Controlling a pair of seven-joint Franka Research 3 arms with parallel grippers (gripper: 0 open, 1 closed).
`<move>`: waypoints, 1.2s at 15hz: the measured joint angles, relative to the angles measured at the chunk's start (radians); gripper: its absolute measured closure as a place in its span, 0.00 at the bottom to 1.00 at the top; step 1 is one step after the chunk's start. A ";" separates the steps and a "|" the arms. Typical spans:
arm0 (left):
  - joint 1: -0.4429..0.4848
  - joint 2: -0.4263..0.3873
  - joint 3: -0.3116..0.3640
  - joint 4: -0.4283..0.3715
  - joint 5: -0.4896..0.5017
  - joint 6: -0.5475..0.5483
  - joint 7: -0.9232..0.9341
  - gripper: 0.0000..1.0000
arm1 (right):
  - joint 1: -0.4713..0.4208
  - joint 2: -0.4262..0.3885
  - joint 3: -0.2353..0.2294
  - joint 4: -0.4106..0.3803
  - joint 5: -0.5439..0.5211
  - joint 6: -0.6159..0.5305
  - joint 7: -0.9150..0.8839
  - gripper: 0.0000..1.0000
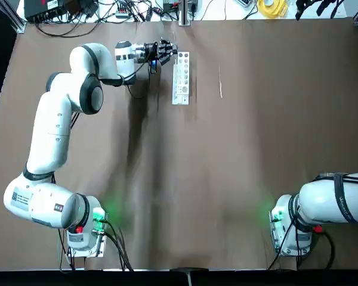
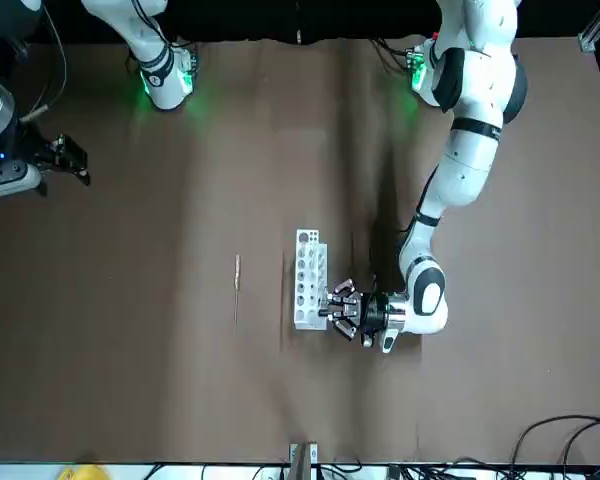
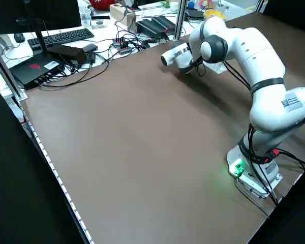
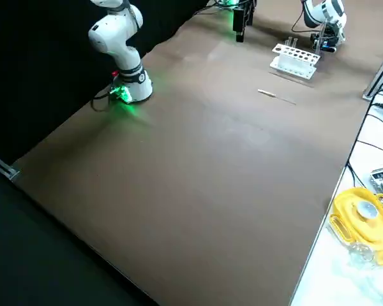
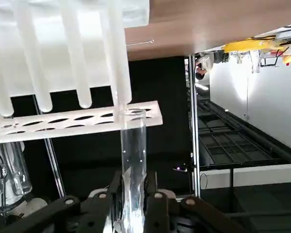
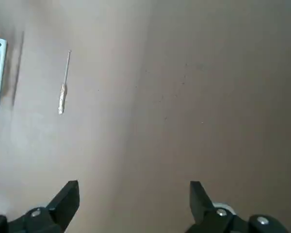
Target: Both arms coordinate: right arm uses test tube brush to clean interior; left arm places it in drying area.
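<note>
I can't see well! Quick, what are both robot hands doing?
Left gripper: shut on a glass tube at the rack.
Right gripper: open, empty.

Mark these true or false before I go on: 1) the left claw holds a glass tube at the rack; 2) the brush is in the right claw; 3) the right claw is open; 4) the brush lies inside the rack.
1) True: the left claw grips a glass tube at the white rack.
2) False: the brush lies on the table.
3) True: the right claw is open, holding nothing.
4) False: it lies beside the rack, apart from it.
</note>
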 joint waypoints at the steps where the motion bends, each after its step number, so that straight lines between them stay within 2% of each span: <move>1: 0.000 0.000 0.000 0.000 0.000 0.000 0.004 0.77 | 0.004 0.000 0.000 0.000 0.000 0.000 0.000 0.00; 18: -0.007 0.005 0.000 0.000 0.000 0.000 0.020 0.77 | 0.008 0.000 0.000 0.000 0.000 0.000 0.000 0.00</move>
